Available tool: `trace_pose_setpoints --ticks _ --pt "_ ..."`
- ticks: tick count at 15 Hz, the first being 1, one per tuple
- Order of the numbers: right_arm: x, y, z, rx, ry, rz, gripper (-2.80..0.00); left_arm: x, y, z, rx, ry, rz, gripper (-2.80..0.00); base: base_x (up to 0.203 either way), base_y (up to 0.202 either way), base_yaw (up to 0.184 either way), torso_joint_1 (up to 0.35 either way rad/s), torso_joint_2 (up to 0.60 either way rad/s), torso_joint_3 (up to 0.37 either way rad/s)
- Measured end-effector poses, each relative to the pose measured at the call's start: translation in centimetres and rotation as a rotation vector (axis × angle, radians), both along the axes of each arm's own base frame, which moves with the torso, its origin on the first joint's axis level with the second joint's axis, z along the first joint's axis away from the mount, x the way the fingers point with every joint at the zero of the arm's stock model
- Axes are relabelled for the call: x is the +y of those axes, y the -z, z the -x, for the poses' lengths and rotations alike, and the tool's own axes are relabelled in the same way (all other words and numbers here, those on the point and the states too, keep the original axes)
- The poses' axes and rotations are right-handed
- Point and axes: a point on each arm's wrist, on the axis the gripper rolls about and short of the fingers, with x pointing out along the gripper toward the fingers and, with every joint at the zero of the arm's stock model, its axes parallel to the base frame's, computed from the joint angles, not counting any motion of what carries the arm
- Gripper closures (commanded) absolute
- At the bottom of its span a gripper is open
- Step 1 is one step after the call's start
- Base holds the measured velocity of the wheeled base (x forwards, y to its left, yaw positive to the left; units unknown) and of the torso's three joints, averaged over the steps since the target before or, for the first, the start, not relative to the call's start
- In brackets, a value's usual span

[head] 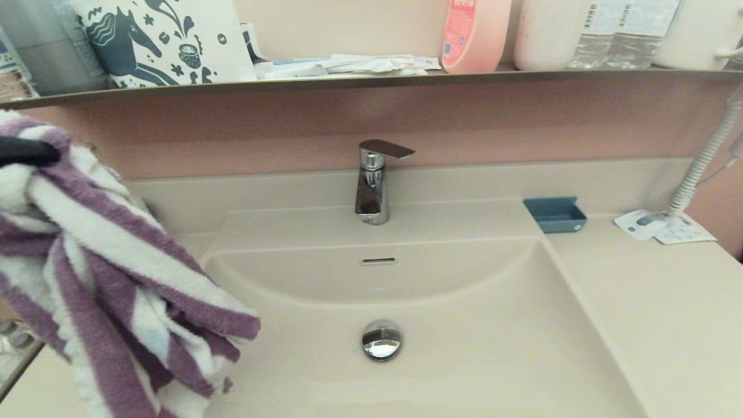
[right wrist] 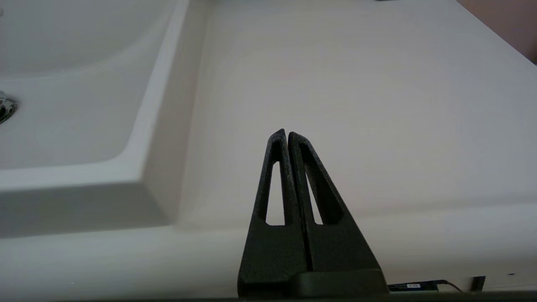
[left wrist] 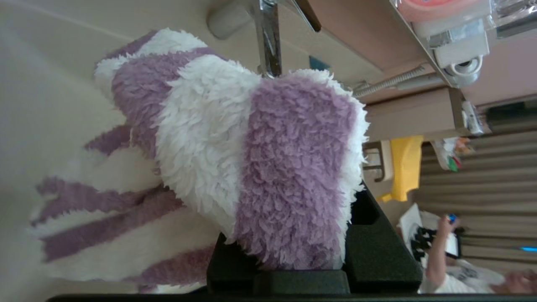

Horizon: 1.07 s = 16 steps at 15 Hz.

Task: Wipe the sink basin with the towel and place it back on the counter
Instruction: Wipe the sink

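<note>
A fluffy purple-and-white striped towel [head: 110,278] hangs in the air at the left of the head view, over the left rim of the sink basin [head: 476,360]. My left gripper [left wrist: 293,201] is shut on the towel [left wrist: 260,163], whose pile covers the fingertips. The cream basin has a chrome drain plug [head: 381,339], a slot overflow [head: 378,261] and a chrome tap [head: 374,180]. My right gripper [right wrist: 286,133] is shut and empty, low over the counter [right wrist: 377,105] to the right of the basin. The right arm does not show in the head view.
A blue soap tray [head: 555,215] sits on the counter [head: 656,313] at the back right, beside leaflets [head: 662,227] and a coiled white hose [head: 705,157]. The dark-edged shelf [head: 371,81] above carries a horse-print bag, a pink bottle and water bottles.
</note>
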Motion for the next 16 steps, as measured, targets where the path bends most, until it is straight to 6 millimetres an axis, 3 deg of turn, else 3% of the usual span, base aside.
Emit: trace_pose_setpoints --ticks 2,5,11,16 --pt "0.0 0.0 0.0 0.000 0.000 0.000 0.00 -1.3 0.9 -1.5 0.040 0.015 -0.014 0.00 0.000 0.000 0.000 0.000 0.00 0.000" --pt "0.0 0.0 0.0 0.000 0.000 0.000 0.00 -5.2 3.0 -3.1 0.108 0.041 -0.102 0.00 0.000 0.000 0.000 0.000 0.00 0.000" --pt "0.0 0.0 0.0 0.000 0.000 0.000 0.00 -17.8 8.1 -5.5 0.203 -0.021 -0.321 0.00 0.000 0.000 0.000 0.000 0.00 0.000" --pt "0.0 0.0 0.0 0.000 0.000 0.000 0.00 -26.0 12.5 -6.2 0.267 0.040 -0.439 0.00 0.000 0.000 0.000 0.000 0.00 0.000"
